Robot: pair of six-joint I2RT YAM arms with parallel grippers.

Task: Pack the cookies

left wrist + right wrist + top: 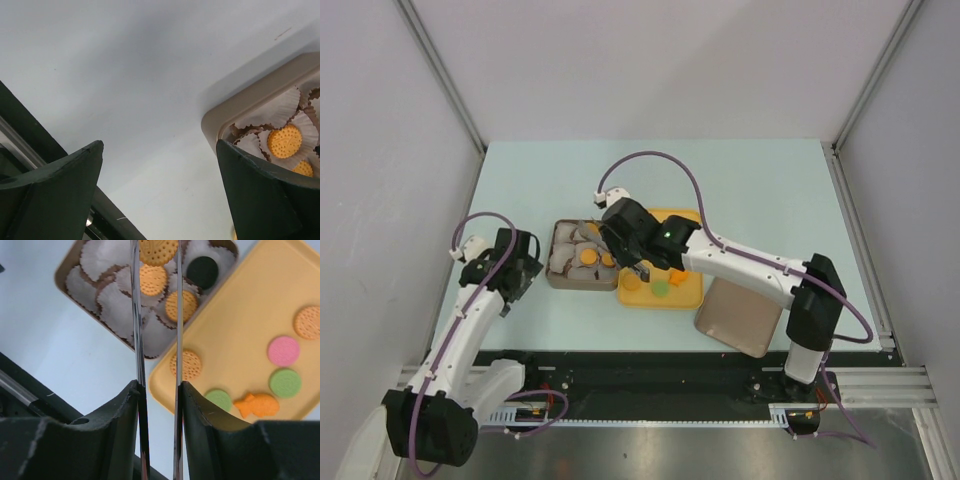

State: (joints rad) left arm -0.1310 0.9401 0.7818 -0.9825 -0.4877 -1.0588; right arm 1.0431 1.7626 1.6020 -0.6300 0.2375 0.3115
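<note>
In the right wrist view my right gripper (156,244) has its two long metal blades shut on an orange cookie (158,252), held over the tan tin (65,270) lined with white paper cups. Inside the tin lie two orange cookies (153,280) and a black one (202,271). On the yellow tray (240,315) rest orange (189,365), pink (283,351) and green (285,383) cookies and an orange fish-shaped one (257,404). My left gripper (525,265) stands open and empty over bare table, left of the tin (580,262).
A brown lid (740,315) lies on the table right of the yellow tray (685,295), near the right arm's base. In the left wrist view the tin's corner (250,95) and an orange cookie (284,141) in a paper cup show beside the right finger.
</note>
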